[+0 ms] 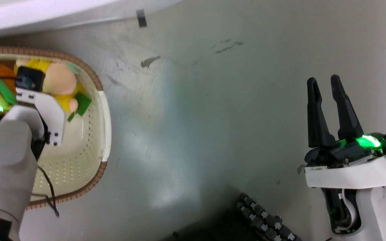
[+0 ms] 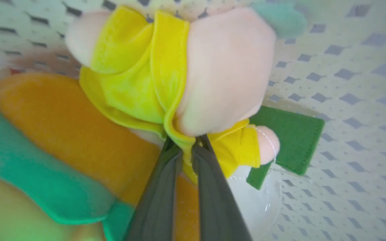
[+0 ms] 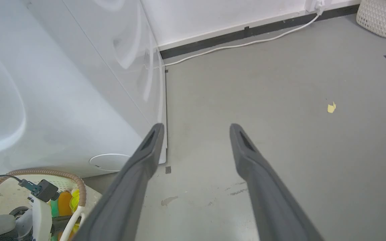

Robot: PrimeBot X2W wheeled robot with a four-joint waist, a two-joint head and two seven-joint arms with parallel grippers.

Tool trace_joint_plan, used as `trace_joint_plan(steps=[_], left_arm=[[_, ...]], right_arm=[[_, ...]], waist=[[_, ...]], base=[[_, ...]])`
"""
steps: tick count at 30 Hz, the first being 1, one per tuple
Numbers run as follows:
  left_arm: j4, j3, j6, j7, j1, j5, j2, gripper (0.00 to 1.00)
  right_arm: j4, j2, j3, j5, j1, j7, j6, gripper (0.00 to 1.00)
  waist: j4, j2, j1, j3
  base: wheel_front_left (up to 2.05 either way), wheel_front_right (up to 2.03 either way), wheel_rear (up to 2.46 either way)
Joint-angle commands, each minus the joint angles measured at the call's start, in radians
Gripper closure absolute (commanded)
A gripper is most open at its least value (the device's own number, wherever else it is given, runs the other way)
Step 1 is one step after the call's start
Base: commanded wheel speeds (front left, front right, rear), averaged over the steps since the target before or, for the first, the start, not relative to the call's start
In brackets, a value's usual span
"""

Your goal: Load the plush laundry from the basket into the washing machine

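Note:
The plush laundry (image 1: pixel 60 80) lies inside the cream basket (image 1: pixel 104 110) at the left of the head view. In the left wrist view the plush laundry (image 2: pixel 166 77) shows its yellow body, pale pink face and orange back with green trim. My left gripper (image 2: pixel 189 144) is shut on a fold of the yellow fabric under the pink face. My left wrist (image 1: pixel 45 110) reaches down into the basket. My right gripper (image 1: pixel 323 85) stands open over bare floor at the right, holding nothing. The washing machine (image 3: pixel 62 93) is a white body left of the right gripper (image 3: pixel 194 129).
The grey floor (image 1: pixel 213 117) spreads between basket and right arm. A black tape mark (image 1: pixel 141 17) lies by the white washer base. A white cable (image 3: pixel 246 42) runs along the wall skirting. A woven white bin (image 3: pixel 382 16) stands far right. A yellow scrap (image 3: pixel 331 107) lies on the floor.

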State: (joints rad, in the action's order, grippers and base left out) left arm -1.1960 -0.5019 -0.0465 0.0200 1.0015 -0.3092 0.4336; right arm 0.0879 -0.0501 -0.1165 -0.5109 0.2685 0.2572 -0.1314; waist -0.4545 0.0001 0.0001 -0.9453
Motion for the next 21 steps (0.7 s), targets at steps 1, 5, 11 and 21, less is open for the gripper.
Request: trace_joint_plan(steps=[1,5,11,21], left_arm=[[-0.019,0.002,0.004,-0.012,-0.020,-0.007,0.017,1.00],[-0.022,0.006,-0.006,-0.065,-0.066,-0.030,-0.035,1.00],[-0.032,0.013,-0.027,-0.154,-0.137,-0.067,-0.116,1.00],[0.031,0.038,-0.060,-0.279,-0.277,-0.124,-0.205,1.00]], right_arm=[[-0.007,0.000,0.006,0.004,0.015,0.005,0.001,0.00],[-0.028,0.000,0.039,0.045,-0.003,0.005,0.001,0.00],[-0.054,0.000,0.083,0.127,-0.043,0.005,0.001,0.00],[-0.067,0.000,0.124,0.237,-0.127,0.005,0.001,0.00]], waist=[[0.003,-0.0001,-0.0001,0.045],[0.047,-0.0001,-0.0001,0.139],[0.135,-0.0001,-0.0001,0.295],[0.272,-0.0001,-0.0001,0.538]], base=[[0.00,0.00,0.00],[0.00,0.00,0.00],[0.00,0.00,0.00],[0.00,0.00,0.00]])
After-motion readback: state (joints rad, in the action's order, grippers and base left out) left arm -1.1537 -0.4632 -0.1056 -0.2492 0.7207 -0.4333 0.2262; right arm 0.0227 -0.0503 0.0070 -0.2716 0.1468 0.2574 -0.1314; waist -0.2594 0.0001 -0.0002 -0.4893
